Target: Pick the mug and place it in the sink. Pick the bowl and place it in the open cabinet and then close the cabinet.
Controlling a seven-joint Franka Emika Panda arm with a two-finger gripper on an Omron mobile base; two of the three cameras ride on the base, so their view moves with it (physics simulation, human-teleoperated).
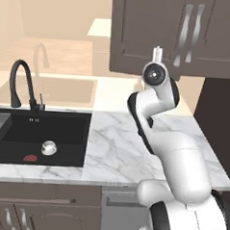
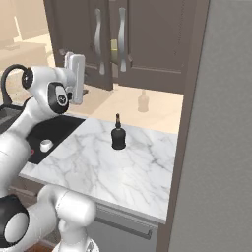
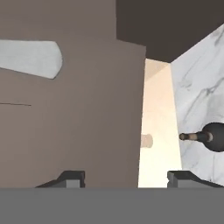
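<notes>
Cabinet (image 1: pixel 175 34) door between hand (image 3: pixel 125 177) fingertips.

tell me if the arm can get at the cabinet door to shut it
Probably yes. The gripper is raised right at the cabinet door, whose panel sits just past the fingers in the hand view, with nothing between. The fingers grip nothing.

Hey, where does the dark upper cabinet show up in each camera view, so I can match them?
Left base view: the cabinet is at the upper right, above the counter.
Right base view: cabinet at top centre.
Hand view: cabinet door, close up, across the left half.
Shared landmark: the marble counter.
</notes>
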